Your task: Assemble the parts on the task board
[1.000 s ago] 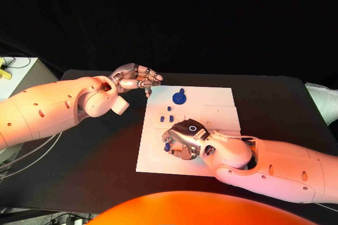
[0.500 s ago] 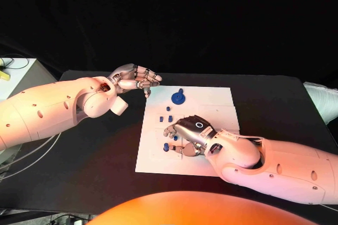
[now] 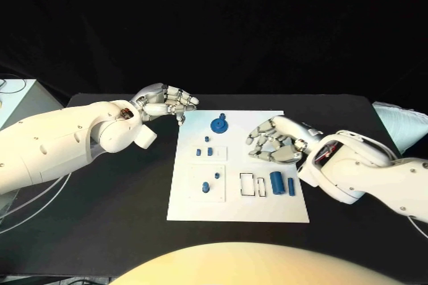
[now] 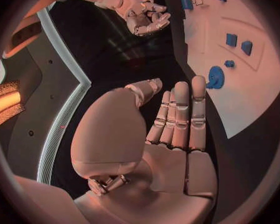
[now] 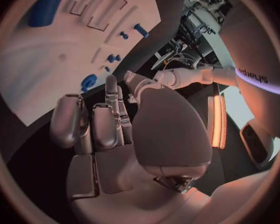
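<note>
Black table (image 3: 107, 204) under white plate. White cabinet (image 3: 16, 99) beside table's far left corner. Pale ribbed object (image 3: 397, 124) at right edge.

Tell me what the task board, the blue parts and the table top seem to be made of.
Task board: looks like matte white plastic or a coated plate, flat and glare-free, with shallow outlined recesses. Blue parts, such as the round one and the cylinder: probably moulded or printed plastic, uniformly coloured, with a faint sheen. Table: a dull black surface, possibly cloth or a mat; I cannot tell which.

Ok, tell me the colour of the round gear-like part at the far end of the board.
Blue. The gear shows best in the head view, on the white board.
</note>
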Controlling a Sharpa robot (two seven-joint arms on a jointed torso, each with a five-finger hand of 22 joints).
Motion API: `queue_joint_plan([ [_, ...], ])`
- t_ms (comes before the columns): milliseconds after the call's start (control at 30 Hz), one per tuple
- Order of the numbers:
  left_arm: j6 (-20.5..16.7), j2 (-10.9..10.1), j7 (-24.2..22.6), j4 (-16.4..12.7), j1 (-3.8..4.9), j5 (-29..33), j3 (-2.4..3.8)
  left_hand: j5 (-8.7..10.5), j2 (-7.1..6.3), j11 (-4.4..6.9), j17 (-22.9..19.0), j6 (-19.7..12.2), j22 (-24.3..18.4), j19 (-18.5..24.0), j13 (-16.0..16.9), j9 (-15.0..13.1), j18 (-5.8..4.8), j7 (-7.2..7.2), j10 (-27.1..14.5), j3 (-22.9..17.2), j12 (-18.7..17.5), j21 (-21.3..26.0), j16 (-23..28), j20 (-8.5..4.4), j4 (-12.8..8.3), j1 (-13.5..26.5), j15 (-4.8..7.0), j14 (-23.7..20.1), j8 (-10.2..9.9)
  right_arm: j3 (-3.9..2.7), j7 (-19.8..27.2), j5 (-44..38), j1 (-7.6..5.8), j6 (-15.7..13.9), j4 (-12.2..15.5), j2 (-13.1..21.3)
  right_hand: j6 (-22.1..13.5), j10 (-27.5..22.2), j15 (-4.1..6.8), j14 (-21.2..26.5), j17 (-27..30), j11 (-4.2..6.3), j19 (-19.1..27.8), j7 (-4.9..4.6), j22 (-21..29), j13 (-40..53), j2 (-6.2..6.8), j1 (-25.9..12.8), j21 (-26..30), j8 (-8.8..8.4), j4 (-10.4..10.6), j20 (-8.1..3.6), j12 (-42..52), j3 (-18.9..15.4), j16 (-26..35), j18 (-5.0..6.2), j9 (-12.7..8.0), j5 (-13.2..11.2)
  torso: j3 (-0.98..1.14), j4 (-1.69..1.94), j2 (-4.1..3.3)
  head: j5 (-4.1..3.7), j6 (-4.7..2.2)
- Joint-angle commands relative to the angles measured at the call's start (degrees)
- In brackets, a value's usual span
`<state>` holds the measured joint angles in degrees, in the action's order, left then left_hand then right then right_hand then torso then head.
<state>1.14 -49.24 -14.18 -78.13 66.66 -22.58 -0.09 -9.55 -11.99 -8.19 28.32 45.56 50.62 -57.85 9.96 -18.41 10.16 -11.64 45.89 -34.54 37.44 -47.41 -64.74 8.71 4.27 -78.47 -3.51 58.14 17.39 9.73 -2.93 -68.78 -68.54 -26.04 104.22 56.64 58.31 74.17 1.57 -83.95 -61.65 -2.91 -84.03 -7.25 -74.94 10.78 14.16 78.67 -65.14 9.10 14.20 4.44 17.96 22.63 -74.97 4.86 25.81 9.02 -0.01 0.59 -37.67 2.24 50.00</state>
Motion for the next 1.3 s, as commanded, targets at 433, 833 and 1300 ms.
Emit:
queue_joint_plan([
  [433, -0.5, 0.0, -1.9, -0.2, -1.71, 1.2, 0.02, -0.23, 0.44, -0.02, -0.1, -0.4, -0.1, 0.0, -0.1, 0.1, 0.42, -0.41, -0.3, -0.2, -0.2, 0.3, 0.2, 0.2, -0.2, 0.0, -0.22, 0.0, 0.4, 1.72, -11.7, 6.3, -0.6, 9.1, 3.1, 11.0, 0.1, 9.5, 1.56, -4.2, -18.9, 1.97, -4.3, 1.8, -12.5, 69.0, -3.46, -6.7, -14.2, 6.04, 2.5, -1.79, 63.2, -14.0, -10.7, -3.1, 1.2, 0.9, -0.08, -0.81, 1.59, -3.02, 0.0],
  [833, -0.8, 0.2, -2.3, -0.5, -2.64, 1.6, 0.02, -0.23, 0.47, -0.01, -0.1, -0.4, -0.1, 0.0, -0.1, 0.1, 0.42, -0.41, -0.2, -0.2, -0.2, 0.3, 0.2, 0.2, -0.2, 0.0, -0.22, 0.1, 0.4, 2.58, -20.8, -3.0, 3.29, 5.4, 3.1, 10.5, -0.7, 10.2, 1.34, -4.6, -21.4, 1.78, -4.7, 1.59, -13.2, 71.0, -5.23, -7.5, -16.5, 6.3, 2.6, -1.61, 64.4, -19.8, -11.9, -3.47, 0.6, 1.9, -0.65, -0.8, 2.51, -3.57, 0.0],
  [1300, -0.5, 0.6, -2.4, -0.3, -3.68, 1.9, 0.02, -0.24, 0.49, -0.01, -0.1, -0.4, -0.1, 0.0, -0.1, 0.1, 0.42, -0.41, -0.2, -0.2, -0.2, 0.3, 0.2, 0.2, -0.2, 0.0, -0.22, 0.1, 0.4, 2.78, -23.1, -4.3, 5.79, 2.5, 1.5, 6.1, -0.6, 10.1, 1.32, -4.7, -21.8, 1.78, -4.7, 1.61, -13.2, 71.2, -6.15, -8.1, -16.7, 6.57, 2.6, -1.55, 64.3, -21.8, -12.1, -3.49, 0.4, 3.3, -1.05, -0.73, 3.77, -3.35, 0.0],
])
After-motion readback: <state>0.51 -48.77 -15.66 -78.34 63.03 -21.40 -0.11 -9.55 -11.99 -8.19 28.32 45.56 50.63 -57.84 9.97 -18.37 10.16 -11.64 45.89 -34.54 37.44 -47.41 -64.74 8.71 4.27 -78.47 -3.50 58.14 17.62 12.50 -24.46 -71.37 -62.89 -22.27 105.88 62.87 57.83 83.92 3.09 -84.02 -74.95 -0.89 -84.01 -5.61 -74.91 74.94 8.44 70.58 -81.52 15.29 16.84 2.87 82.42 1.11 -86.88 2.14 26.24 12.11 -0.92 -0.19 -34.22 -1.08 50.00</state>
